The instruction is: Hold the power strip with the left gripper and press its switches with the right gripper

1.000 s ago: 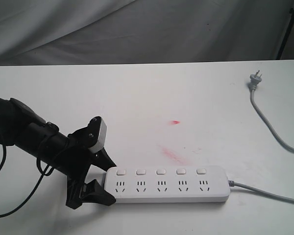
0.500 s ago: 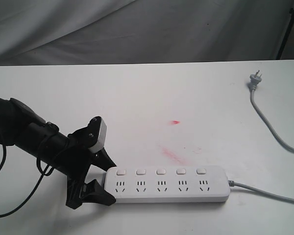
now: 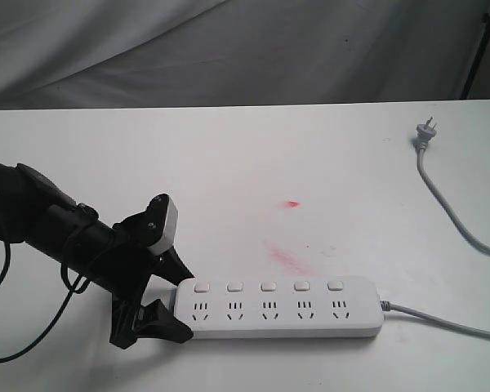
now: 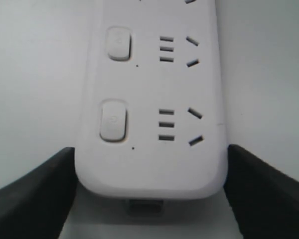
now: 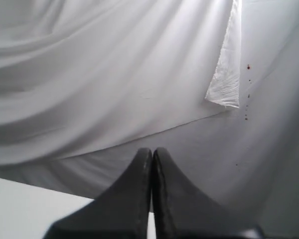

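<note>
The white power strip (image 3: 278, 309) lies flat near the table's front edge, with its row of square switches (image 3: 268, 287) along the far side. My left gripper (image 3: 180, 307) straddles the strip's left end, one black finger on each long side, both touching it. In the left wrist view the power strip (image 4: 149, 99) fills the gap between the fingers (image 4: 40, 194), and two switches (image 4: 113, 120) show. My right gripper (image 5: 152, 150) is shut and empty, facing the white cloth backdrop. It is out of the exterior view.
The strip's grey cord (image 3: 441, 320) runs off to the right. A separate grey plug (image 3: 422, 131) with its cable lies at the back right. Red smears (image 3: 287, 260) mark the white table (image 3: 229, 163) just behind the strip. A grey cloth (image 3: 229, 49) hangs behind the table.
</note>
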